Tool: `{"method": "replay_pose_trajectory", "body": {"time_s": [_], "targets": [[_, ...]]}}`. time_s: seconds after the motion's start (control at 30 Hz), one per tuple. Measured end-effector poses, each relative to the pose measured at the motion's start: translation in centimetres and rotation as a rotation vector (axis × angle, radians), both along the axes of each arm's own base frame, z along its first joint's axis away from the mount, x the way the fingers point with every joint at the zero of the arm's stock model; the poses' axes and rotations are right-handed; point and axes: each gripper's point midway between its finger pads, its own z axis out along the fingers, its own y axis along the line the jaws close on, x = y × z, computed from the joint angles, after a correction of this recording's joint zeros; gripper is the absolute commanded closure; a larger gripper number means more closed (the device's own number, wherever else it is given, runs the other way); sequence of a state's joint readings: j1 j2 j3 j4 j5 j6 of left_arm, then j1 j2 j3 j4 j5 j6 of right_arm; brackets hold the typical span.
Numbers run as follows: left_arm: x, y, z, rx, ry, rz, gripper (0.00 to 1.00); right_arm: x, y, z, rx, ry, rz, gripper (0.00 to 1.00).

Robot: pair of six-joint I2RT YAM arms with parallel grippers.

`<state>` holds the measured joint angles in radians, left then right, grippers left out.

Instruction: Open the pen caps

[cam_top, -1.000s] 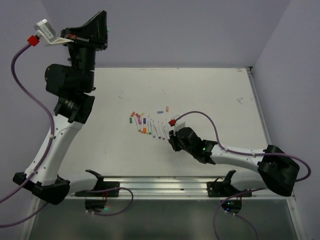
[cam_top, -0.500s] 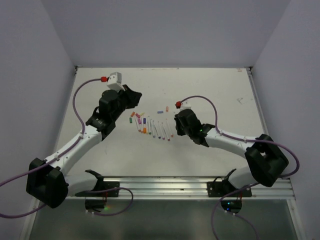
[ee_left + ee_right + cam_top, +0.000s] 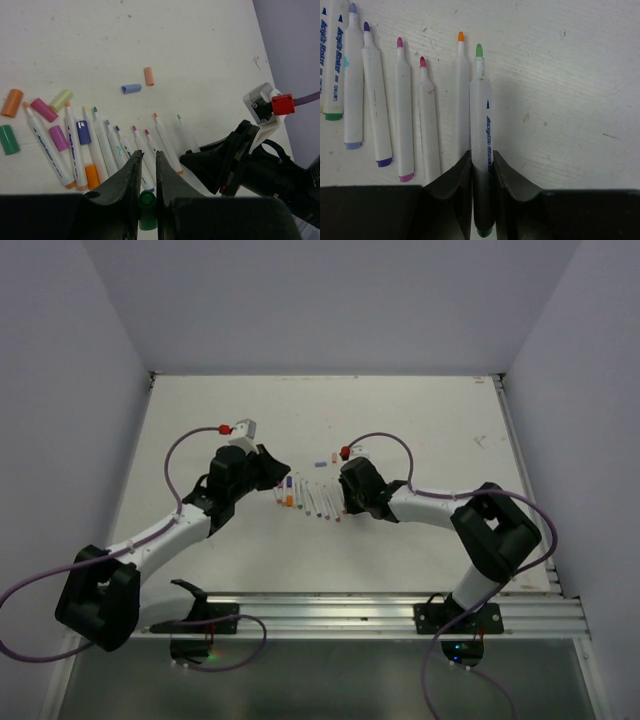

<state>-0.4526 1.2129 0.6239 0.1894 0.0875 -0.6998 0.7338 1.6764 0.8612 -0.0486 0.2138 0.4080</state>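
A green pen cap (image 3: 146, 212) sits pinched deep between the fingers of my left gripper (image 3: 145, 156), which is shut on it just above the row of uncapped white pens (image 3: 105, 145). Loose pen caps lie around: orange (image 3: 11, 102), pink (image 3: 44, 110), green (image 3: 8, 139), blue (image 3: 131, 88), salmon (image 3: 149, 76). My right gripper (image 3: 481, 160) is shut on the barrel of a green-tipped pen (image 3: 481, 115) at the right end of the row, beside an orange-tipped pen (image 3: 462, 100). From above, the left gripper (image 3: 275, 473) and right gripper (image 3: 341, 508) flank the pens (image 3: 310, 498).
The white table (image 3: 420, 420) is walled by grey panels on three sides. A metal rail (image 3: 330, 612) with the arm bases runs along the near edge. Purple cables loop over both arms.
The left arm came down from high at the back left to the pens' left end. The right arm came down a little, at the row's right end.
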Motion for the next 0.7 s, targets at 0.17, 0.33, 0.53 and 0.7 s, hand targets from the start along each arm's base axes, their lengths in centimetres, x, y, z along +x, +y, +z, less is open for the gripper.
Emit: {"method": "replay_pose_trajectory", "body": {"time_s": [0.17,0.33,0.53,0.7], "targets": [[0.5,-0.7,-0.7,-0.019,0.010,-0.015,1.00,-0.2,0.4,0.1,0.019,0.010,0.009,0.62],[0.9,-1.3,-2.9,-0.013,0.053,-0.029,1.00,-0.3,0.4,0.5,0.028,0.011,0.004,0.56],[1.7,-2.4,-6.2,0.018,0.123,-0.044,1.00,-0.5,-0.1,3.5,0.060,-0.032,-0.008,0.46],[4.1,-4.1,-6.7,0.017,0.112,-0.059,1.00,-0.6,-1.0,8.3,0.117,-0.139,-0.029,0.44]]}}
